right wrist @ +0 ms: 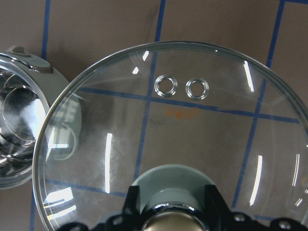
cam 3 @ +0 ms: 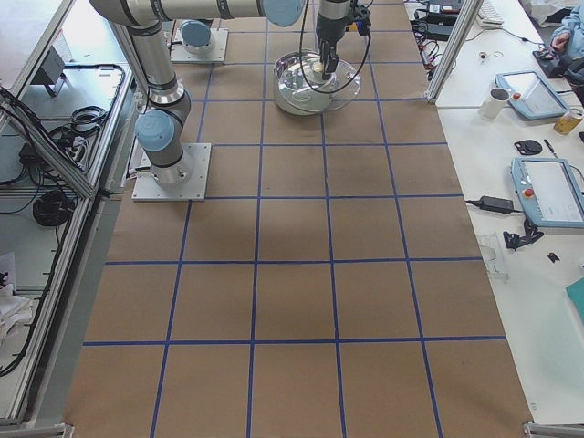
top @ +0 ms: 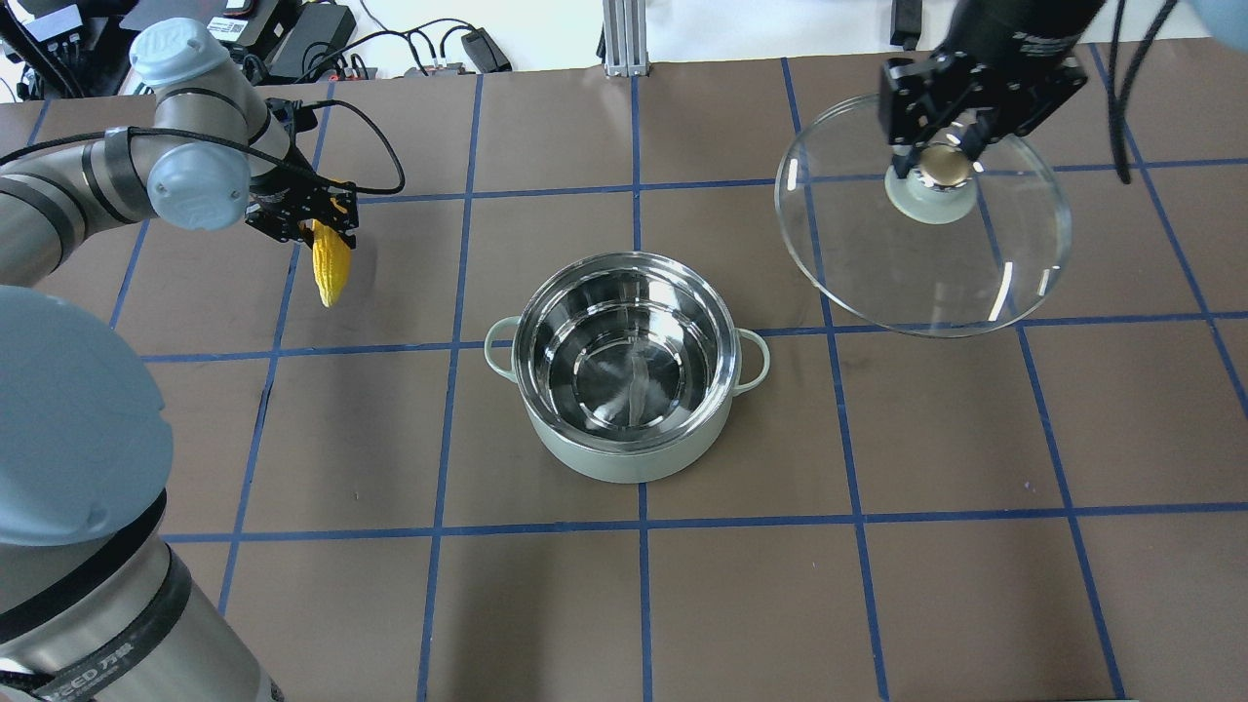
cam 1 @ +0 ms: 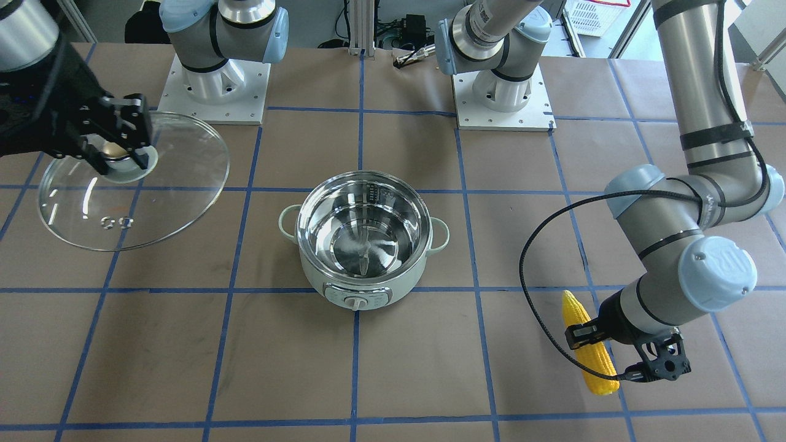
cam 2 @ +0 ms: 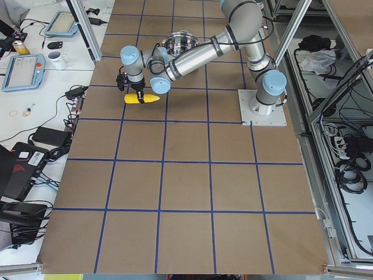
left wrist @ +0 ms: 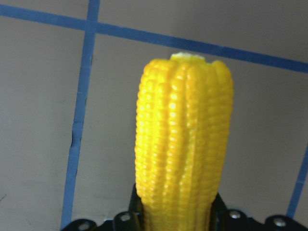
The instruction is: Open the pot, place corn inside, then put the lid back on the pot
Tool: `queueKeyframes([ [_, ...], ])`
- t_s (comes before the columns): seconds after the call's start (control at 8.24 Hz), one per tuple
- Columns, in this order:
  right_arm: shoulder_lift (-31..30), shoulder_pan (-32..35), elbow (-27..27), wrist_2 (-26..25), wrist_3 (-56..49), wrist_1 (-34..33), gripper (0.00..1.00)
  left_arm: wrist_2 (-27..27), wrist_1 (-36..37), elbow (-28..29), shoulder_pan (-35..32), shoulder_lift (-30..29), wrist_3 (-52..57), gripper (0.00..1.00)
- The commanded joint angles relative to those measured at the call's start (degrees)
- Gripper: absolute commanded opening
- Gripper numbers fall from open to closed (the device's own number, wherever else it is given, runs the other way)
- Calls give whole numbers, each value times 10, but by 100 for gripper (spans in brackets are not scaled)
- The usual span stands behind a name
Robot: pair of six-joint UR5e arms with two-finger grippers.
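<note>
The pot (top: 624, 460) stands open in the middle of the table, its steel inside empty; it also shows in the front view (cam 1: 406, 281) and at the left of the right wrist view (right wrist: 19, 134). My right gripper (top: 938, 161) is shut on the gold knob of the lid (top: 926, 263) and holds it level above the table, to the pot's right and further back. The lid also shows in the front view (cam 1: 141, 202) and the right wrist view (right wrist: 183, 130). My left gripper (top: 320, 226) is shut on the corn (top: 331, 268), (cam 1: 588, 344), (left wrist: 183, 144), far left of the pot. I cannot tell whether the corn touches the table.
The brown table carries a blue tape grid. Both arm bases (cam 1: 215, 86) (cam 1: 500, 92) stand at the robot's edge. The left arm's black cable (cam 1: 528, 294) loops beside the corn. Side benches hold tablets and a mug (cam 3: 497, 102).
</note>
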Motion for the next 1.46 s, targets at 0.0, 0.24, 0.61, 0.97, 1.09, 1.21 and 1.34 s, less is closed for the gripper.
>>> queueKeyframes([
  [0.0,3,-87,2,2,-105,23,0,-5,-54,2,-29,69,-62,0],
  [0.24,3,-87,4,3,-107,27,0,0,-50,2,-108,104,-148,0],
  [0.61,3,-87,8,3,-107,27,0,-17,-52,2,-185,119,-217,0],
  [0.97,3,-88,9,4,-107,29,0,-14,-55,-2,-298,132,-271,0],
  [1.09,2,-87,9,4,-106,32,0,-14,-70,-8,-318,132,-279,0],
  [1.21,2,-87,9,4,-106,32,0,-14,-114,-8,-333,133,-282,0],
  [1.34,2,-87,9,4,-106,32,0,-15,-147,-9,-342,136,-282,0],
])
